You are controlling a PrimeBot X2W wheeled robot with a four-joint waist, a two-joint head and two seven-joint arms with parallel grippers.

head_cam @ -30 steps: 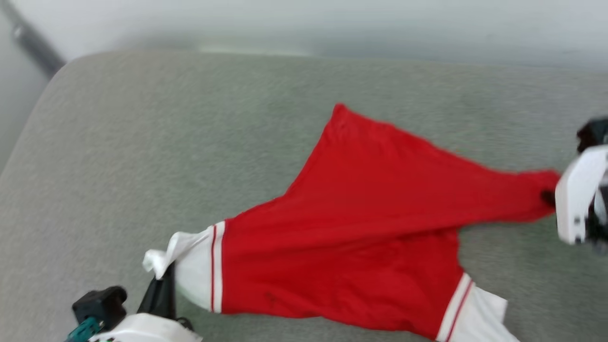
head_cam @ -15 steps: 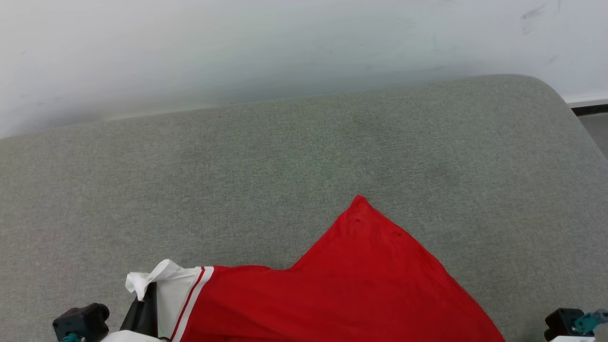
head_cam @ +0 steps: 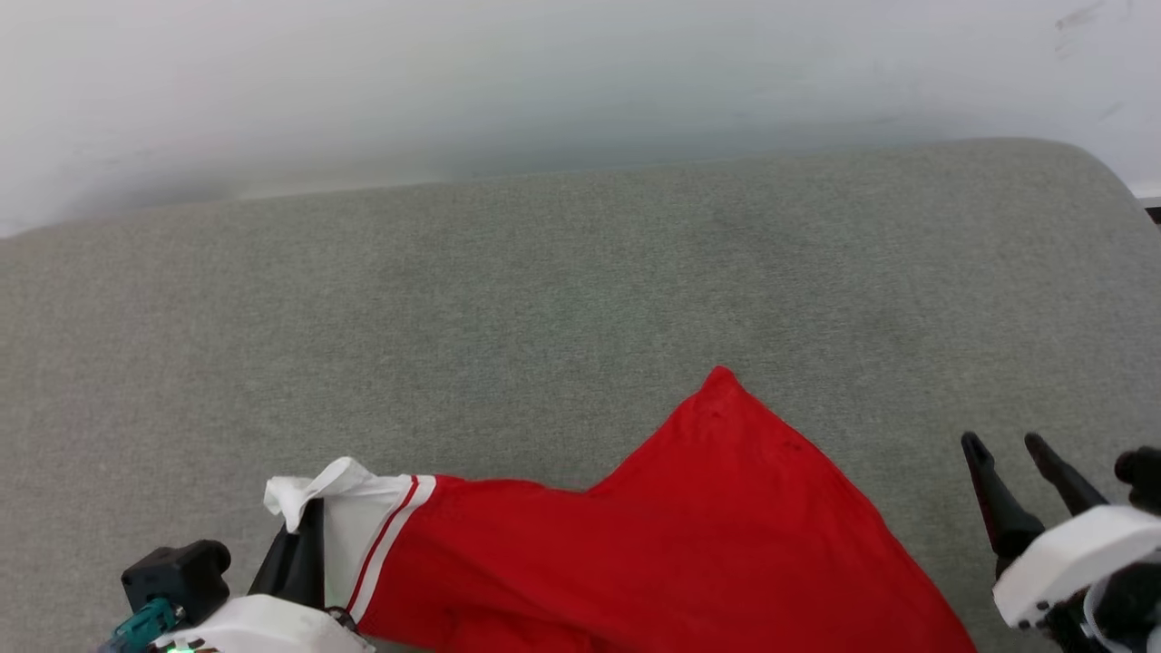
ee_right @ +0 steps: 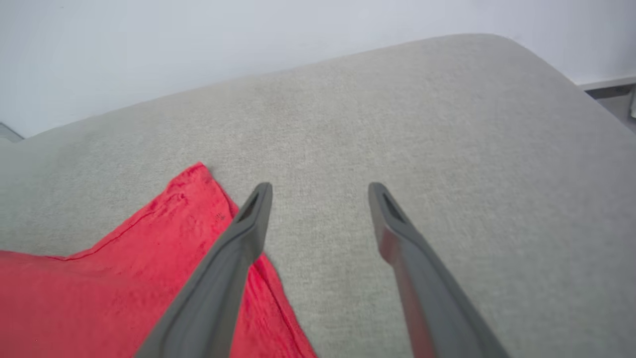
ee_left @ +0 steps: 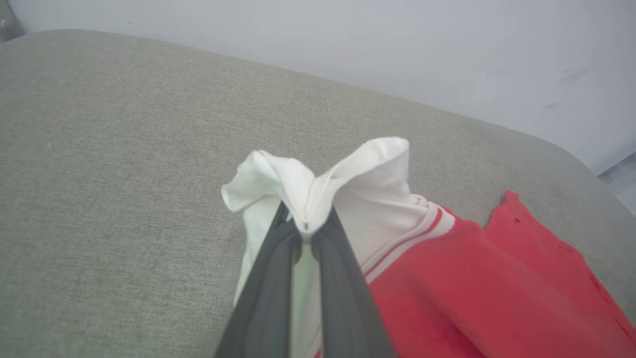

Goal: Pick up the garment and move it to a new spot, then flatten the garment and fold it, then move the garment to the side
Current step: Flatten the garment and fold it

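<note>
The garment (head_cam: 689,535), red with a white sleeve and red-striped trim, lies spread on a grey cushioned surface (head_cam: 544,272) at the head view's lower middle. My left gripper (head_cam: 304,517) at the lower left is shut on the bunched white sleeve (ee_left: 318,184), which puckers above the fingertips in the left wrist view. My right gripper (head_cam: 1002,443) stands open at the lower right, just right of the red cloth (ee_right: 124,268), holding nothing; its fingers (ee_right: 248,223) hover over bare cushion. The lettering is hidden.
A pale wall (head_cam: 544,82) runs behind the cushion's far edge. The cushion's rounded right corner (head_cam: 1088,172) drops to a dark floor strip. Bare cushion stretches ahead and to the left.
My right gripper let go of the red cloth and opened, and now stands beside it. The head camera swung, shifting the whole picture. The left gripper kept its hold on the sleeve.
</note>
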